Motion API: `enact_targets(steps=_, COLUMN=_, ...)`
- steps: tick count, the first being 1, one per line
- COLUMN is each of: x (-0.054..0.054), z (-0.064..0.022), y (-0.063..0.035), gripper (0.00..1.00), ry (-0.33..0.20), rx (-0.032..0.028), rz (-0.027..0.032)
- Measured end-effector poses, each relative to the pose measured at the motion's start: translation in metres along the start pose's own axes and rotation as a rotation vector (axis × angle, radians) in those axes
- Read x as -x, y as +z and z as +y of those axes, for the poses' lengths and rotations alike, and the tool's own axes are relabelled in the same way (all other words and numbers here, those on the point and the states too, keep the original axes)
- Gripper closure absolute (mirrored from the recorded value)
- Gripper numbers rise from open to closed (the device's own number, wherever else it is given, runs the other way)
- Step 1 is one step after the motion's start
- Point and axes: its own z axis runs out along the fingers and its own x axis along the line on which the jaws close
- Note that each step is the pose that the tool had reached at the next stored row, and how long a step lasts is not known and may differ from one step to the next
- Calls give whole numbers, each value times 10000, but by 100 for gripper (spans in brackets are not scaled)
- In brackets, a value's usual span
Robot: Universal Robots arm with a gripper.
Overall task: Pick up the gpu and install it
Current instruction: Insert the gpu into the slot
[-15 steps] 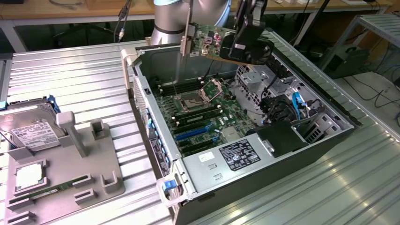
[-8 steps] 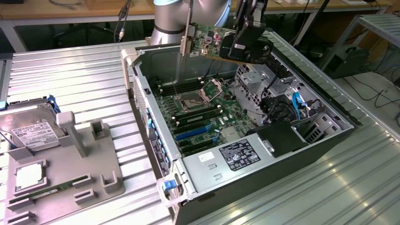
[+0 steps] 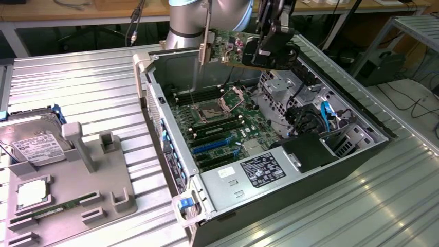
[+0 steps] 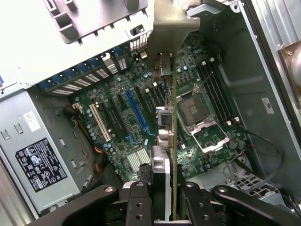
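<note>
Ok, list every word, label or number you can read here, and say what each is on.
Nothing here reads clearly.
Black label on the power supply: print too small.
White sticker beside it: blurred.
White label on the hard drive: too small.
gpu: no legible marking.

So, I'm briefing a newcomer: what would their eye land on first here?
The gpu, gripped in the arm's fingers, hangs above the open computer case and its green motherboard. At the exterior view's left, a silver hard drive sits in a grey holder.
</note>
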Motion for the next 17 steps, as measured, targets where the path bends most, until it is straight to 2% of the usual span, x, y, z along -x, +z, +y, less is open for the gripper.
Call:
enact_targets(steps=3, x=0, z=-2, y=10, gripper=72, ry=-337, rx=-29, rz=-19)
enact_targets(steps=9, x=2, z=-6, y=18, gripper=72, ry=-1406, rx=29, rz=-16)
enact_targets(steps=17, x=5, z=-13, y=19, gripper=72, ry=-2275, rx=89, rz=-9)
